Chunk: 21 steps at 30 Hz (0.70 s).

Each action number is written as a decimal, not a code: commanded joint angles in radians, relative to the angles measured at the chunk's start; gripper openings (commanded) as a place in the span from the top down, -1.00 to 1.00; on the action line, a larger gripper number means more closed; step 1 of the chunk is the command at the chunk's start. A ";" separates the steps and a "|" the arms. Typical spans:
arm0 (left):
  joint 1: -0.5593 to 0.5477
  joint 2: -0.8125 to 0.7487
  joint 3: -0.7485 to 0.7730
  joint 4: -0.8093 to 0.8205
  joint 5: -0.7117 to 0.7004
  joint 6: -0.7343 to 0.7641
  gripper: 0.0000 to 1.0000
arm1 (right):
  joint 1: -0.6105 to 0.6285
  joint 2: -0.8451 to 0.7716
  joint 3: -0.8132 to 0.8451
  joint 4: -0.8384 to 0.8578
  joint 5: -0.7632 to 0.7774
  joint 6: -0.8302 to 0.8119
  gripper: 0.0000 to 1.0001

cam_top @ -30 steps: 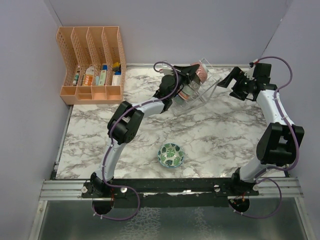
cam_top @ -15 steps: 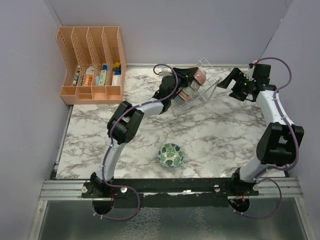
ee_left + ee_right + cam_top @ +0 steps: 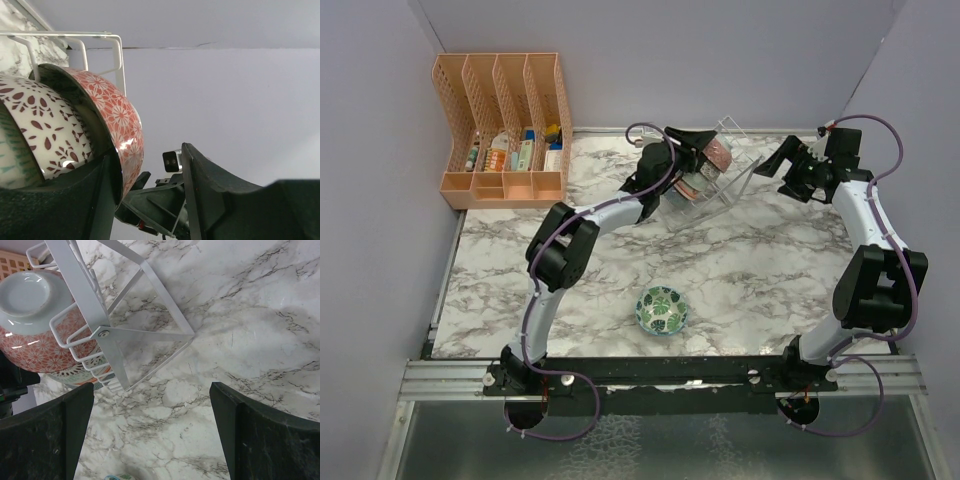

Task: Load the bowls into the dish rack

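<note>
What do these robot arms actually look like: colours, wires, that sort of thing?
The left arm and right arm match: pale lavender-white tubular links joined by chunky black joints. A thin purple cable loops along the outside of each. Each arm ends in two broad, matte black fingers. No markings show.

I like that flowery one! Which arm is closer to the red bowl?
Left. The left gripper sits right at the red bowl, its fingers either side of the rim. The right gripper hangs open on the dish rack's other side, not touching.
</note>
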 commanded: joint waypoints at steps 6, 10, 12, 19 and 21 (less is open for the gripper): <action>0.021 -0.107 -0.006 -0.196 0.056 0.046 -0.38 | -0.009 0.003 0.006 0.036 -0.038 -0.010 -0.99; 0.030 -0.139 -0.005 -0.272 0.070 0.091 -0.46 | -0.009 -0.005 0.000 0.039 -0.038 -0.009 -1.00; 0.034 -0.159 -0.017 -0.298 0.077 0.109 -0.46 | -0.009 -0.008 -0.005 0.039 -0.037 -0.007 -1.00; 0.040 -0.301 -0.141 -0.341 0.104 0.161 -0.46 | -0.009 -0.024 -0.004 0.039 -0.036 -0.003 -1.00; 0.041 -0.361 -0.171 -0.375 0.111 0.229 -0.48 | -0.008 -0.032 0.002 0.035 -0.037 -0.003 -1.00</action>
